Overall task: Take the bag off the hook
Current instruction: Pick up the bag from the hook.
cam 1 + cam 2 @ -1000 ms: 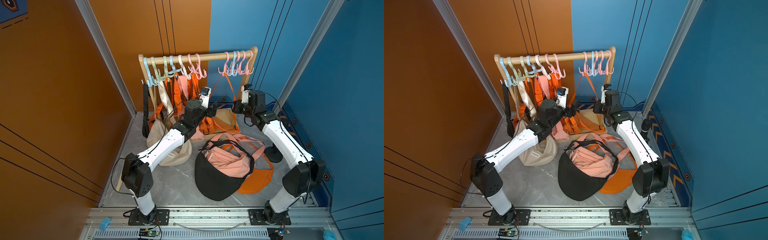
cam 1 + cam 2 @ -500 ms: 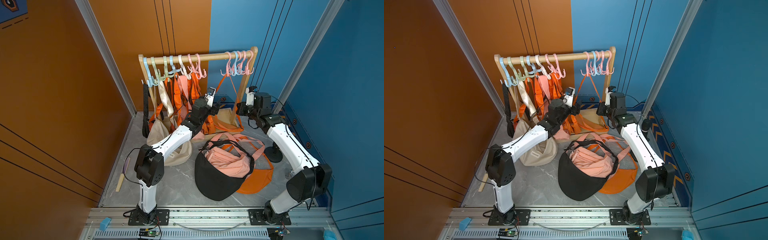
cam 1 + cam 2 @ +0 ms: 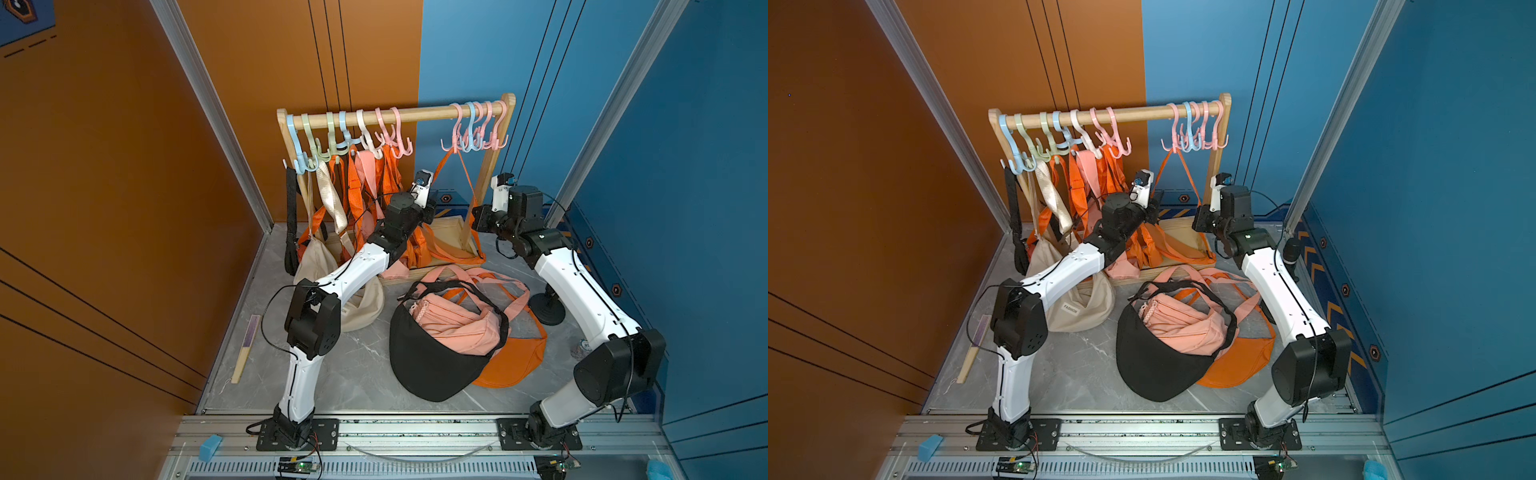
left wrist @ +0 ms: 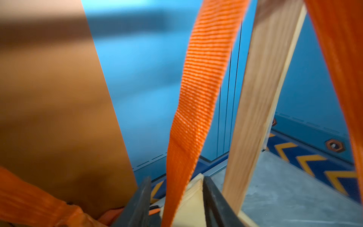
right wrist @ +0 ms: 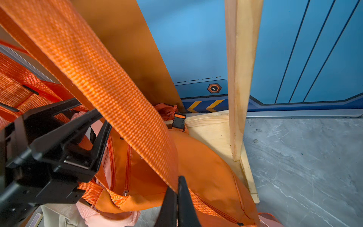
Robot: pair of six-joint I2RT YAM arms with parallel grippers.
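Orange webbing strap [image 5: 110, 92] (orange fabric bag [image 5: 206, 167] resting on wooden base [image 5: 212, 129], loop on pink plastic hook [image 3: 458, 124]) is being pinched by the clenched right gripper [image 5: 177, 180] and straddled by the released left gripper [image 4: 176, 178]; lifting clear is probably being required next.

The grey marble-look counter [image 3: 361, 365] carries the pale wooden base of the clothes rack [image 3: 446, 232] below the left tool [image 4: 176, 196] and the right tool [image 5: 179, 186]. Toward the arm bases from both tools lie a black half-round cloth bag [image 3: 428, 365] overlapping an orange half-moon bag [image 3: 515, 361]. A beige cloth bag [image 3: 365, 307] lies outward of the left tool, and a slim wooden stick [image 3: 245, 349] farther out at the counter's edge.
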